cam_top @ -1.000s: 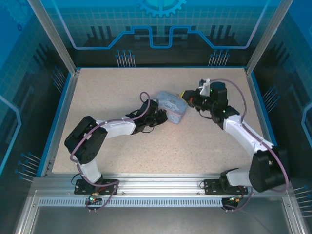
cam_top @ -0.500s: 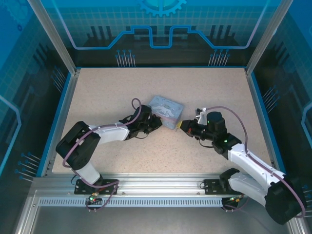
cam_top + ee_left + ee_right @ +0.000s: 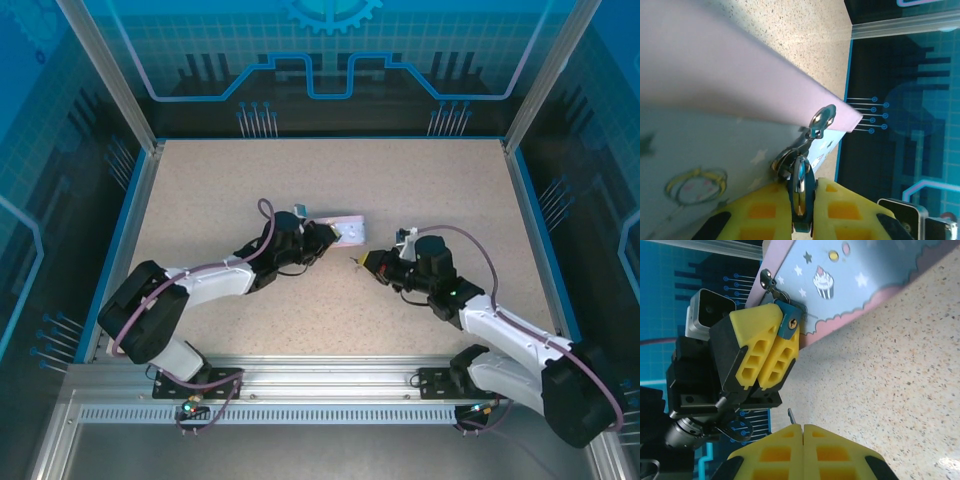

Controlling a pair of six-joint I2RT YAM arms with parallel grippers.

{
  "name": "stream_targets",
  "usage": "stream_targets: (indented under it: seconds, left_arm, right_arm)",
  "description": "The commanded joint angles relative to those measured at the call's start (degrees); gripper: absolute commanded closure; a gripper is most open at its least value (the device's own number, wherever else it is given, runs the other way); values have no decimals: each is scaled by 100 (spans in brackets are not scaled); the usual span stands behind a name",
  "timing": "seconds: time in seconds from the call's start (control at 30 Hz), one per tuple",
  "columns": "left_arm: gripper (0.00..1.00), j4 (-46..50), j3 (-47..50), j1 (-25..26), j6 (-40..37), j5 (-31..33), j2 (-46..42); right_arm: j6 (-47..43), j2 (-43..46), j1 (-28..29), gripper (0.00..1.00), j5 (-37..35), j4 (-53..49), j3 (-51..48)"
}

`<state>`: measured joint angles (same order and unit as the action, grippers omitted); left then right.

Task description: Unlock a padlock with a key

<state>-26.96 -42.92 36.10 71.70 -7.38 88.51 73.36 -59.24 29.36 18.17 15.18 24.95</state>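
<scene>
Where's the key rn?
Right wrist view: the key pokes from the shut right hand, tip aimed toward the padlock, apart from it.

No readable text, no labels, no numbers

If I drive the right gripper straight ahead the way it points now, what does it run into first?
Probably the fingers of the left gripper, clamped on the padlock at the tin. The key in the right gripper leads, aimed just under the keyhole; depth is hard to judge.
</scene>
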Motion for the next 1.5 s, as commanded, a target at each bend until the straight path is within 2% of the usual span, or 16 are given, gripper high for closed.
stream_targets:
  seconds: [0.0,0.27,0.53,0.67,0.8,0.87,1.23,1.47]
  left_arm:
    - [100,-878,-23,-32,300,-139,-82]
    - [100,-1466,6,-43,372,-475,122]
    - [100,-1900,231,-81,569,-337,307]
    - [100,-1548,268,-74,249,-202,243]
    - [100,-564,146,-16,-431,-65,30]
    - [100,-398,173,44,-549,-68,22]
    - [100,-2219,622,124,643,-501,817]
    - [100,-2516,722,169,868,-520,949]
  right_arm:
    - [212,-120,65,100,-153,496,139]
    - [321,-184,-75,100,-115,579,283]
    - [576,-399,-168,100,-241,817,326]
    - [587,-421,-176,100,-287,791,335]
    - [580,-391,-168,100,-302,756,237]
    - [612,-345,-172,100,-325,800,98]
    - [609,-116,-169,100,-355,801,-515]
    - [618,-85,-168,100,-425,813,-580]
